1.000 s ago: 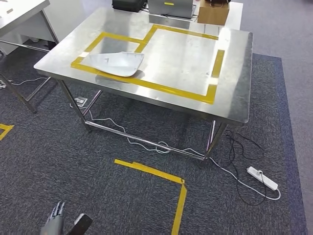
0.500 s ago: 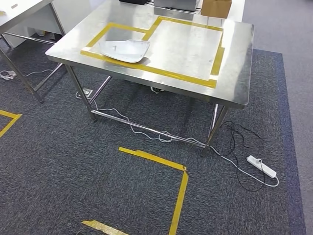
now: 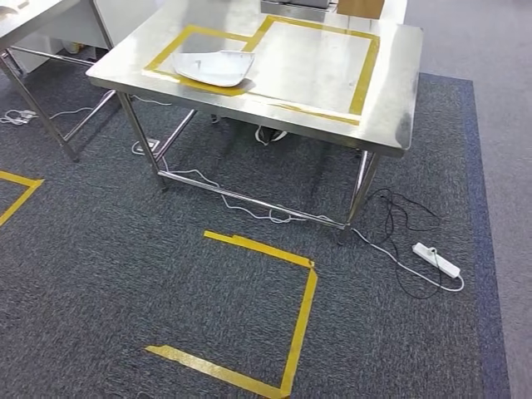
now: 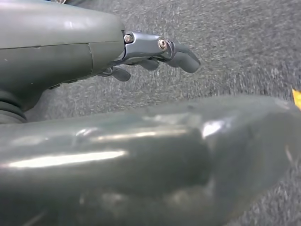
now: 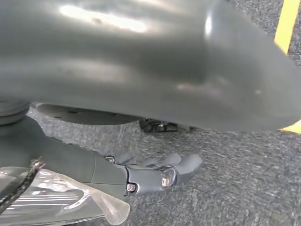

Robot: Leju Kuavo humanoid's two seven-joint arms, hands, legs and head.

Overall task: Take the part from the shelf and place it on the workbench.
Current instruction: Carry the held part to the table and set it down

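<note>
Two hands: left hand (image 4: 156,52) and right hand (image 5: 156,174) each hang over the grey carpet, fingers stretched out and apart, holding nothing.
Floor tape: yellow tape (image 3: 295,324) forms an angular outline on the carpet (image 3: 94,274) at 6 o'clock, nearest the camera; a second piece (image 3: 19,195) lies at 9 o'clock.
Power strip: white power strip (image 3: 435,259) lies on the carpet at 3 o'clock, its cable (image 3: 251,208) trailing beneath the table.
Workbench: steel table (image 3: 389,125) stands at 12 o'clock, beyond the floor tape, with yellow-taped rectangles (image 3: 361,83) on top.
Part: pale curved part (image 3: 213,66) rests on the workbench at 11 o'clock, inside the left taped rectangle, its near edge over the tape line.
Far left: second table (image 3: 25,17) stands at 10 o'clock.
</note>
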